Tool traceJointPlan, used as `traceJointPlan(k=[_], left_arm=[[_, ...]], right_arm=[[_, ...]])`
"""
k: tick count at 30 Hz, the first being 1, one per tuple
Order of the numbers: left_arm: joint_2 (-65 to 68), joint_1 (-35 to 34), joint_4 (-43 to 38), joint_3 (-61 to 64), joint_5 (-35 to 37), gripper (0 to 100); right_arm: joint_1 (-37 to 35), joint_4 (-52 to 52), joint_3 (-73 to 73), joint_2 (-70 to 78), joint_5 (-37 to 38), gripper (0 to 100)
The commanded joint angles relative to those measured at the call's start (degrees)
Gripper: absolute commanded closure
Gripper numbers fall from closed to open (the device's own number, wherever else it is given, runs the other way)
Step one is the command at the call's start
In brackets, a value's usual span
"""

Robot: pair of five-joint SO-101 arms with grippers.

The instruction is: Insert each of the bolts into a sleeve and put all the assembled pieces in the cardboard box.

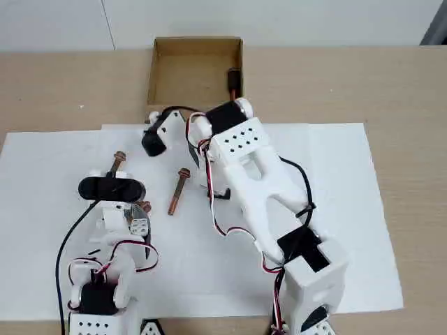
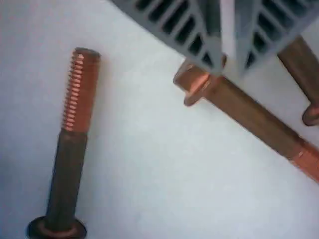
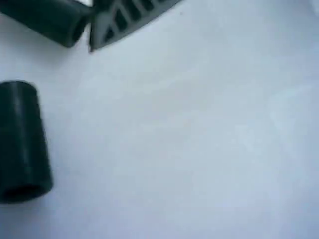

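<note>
Four copper bolts lie on the white paper. One bolt (image 2: 249,117) has its flanged head right under my left gripper (image 2: 230,67), whose grey ribbed fingers (image 2: 192,27) stand almost together with a thin slit between them; contact is unclear. A second bolt (image 2: 70,149) (image 1: 178,190) lies free beside it. A third bolt (image 2: 305,74) (image 1: 117,162) is at the edge. My left gripper (image 1: 137,211) sits at the lower left. A dark sleeve (image 3: 50,20) lies against my right gripper (image 3: 99,35); another sleeve (image 3: 21,144) lies loose nearby. The cardboard box (image 1: 157,66) is open at the back.
The right arm (image 1: 244,150) stretches from the front right across the paper sheet (image 1: 335,181) toward the box, covering the ground below it. Bare wooden table (image 1: 56,84) surrounds the sheet. The paper to the right of that arm is free.
</note>
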Motion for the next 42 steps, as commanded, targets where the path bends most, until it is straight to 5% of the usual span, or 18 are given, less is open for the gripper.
traceJointPlan(k=[1, 27, 42], left_arm=[[-0.5, -0.3, -0.2, -0.2, -0.4, 99], [-0.5, -0.3, -0.2, -0.2, -0.4, 99], [-0.5, -0.3, -0.2, -0.2, -0.4, 99]], right_arm=[[-0.2, -0.8, 0.9, -3.5, 1.7, 84.3], [0.0, -23.3, 18.7, 2.9, 5.7, 84.6], [0.1, -25.4, 18.7, 6.4, 5.9, 99.3]])
